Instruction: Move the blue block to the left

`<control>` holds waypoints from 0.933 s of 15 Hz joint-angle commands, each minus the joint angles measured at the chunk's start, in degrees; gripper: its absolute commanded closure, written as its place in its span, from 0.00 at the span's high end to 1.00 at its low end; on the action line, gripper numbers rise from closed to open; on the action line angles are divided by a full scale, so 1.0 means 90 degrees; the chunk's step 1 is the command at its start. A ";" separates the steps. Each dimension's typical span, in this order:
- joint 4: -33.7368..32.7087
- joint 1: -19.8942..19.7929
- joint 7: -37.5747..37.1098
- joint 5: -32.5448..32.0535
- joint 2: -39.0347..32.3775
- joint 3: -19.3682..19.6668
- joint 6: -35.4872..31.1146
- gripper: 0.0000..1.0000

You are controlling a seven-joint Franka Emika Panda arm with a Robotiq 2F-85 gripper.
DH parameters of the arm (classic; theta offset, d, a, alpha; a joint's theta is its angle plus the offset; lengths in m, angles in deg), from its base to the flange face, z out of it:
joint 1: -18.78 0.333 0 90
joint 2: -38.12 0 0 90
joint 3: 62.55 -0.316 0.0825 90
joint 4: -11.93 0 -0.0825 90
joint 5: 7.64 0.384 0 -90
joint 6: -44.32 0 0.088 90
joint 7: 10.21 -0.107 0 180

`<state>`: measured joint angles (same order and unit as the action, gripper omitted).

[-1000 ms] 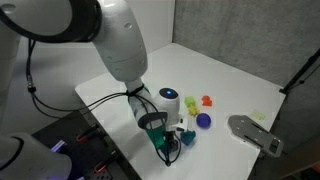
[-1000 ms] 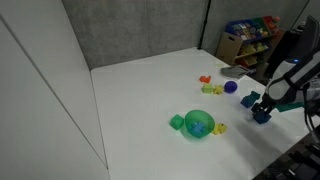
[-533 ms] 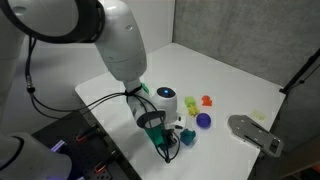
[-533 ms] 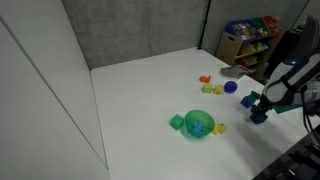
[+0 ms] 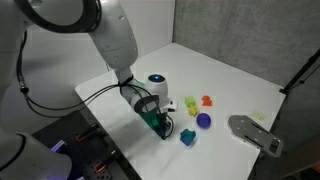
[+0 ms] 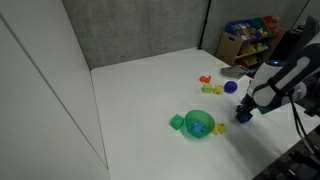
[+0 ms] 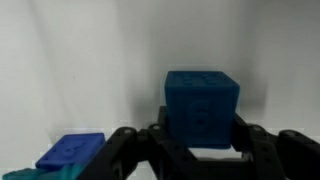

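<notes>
The blue block is a mid-blue cube, and in the wrist view it fills the space between my gripper's two black fingers, which press on its sides. In both exterior views my gripper hangs just above the white table near its front edge. The block shows as a small dark blue spot at the fingertips. It is mostly hidden behind the fingers in an exterior view.
A lighter blue irregular piece lies close beside the gripper. A purple ball, green and yellow toys and an orange one lie nearby. A grey flat object sits at the table's edge. A green bowl lies mid-table.
The jaws have shut on the blue block. The arm has then carried it away from the lighter blue piece, leftward in both exterior views.
</notes>
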<state>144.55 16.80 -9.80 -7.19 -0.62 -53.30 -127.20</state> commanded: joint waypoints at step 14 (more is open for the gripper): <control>-0.2681 0.1221 -0.1790 0.0001 -0.0807 -0.0227 0.2445 0.31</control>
<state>124.46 27.00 -23.15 -7.15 -6.16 -54.82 -108.43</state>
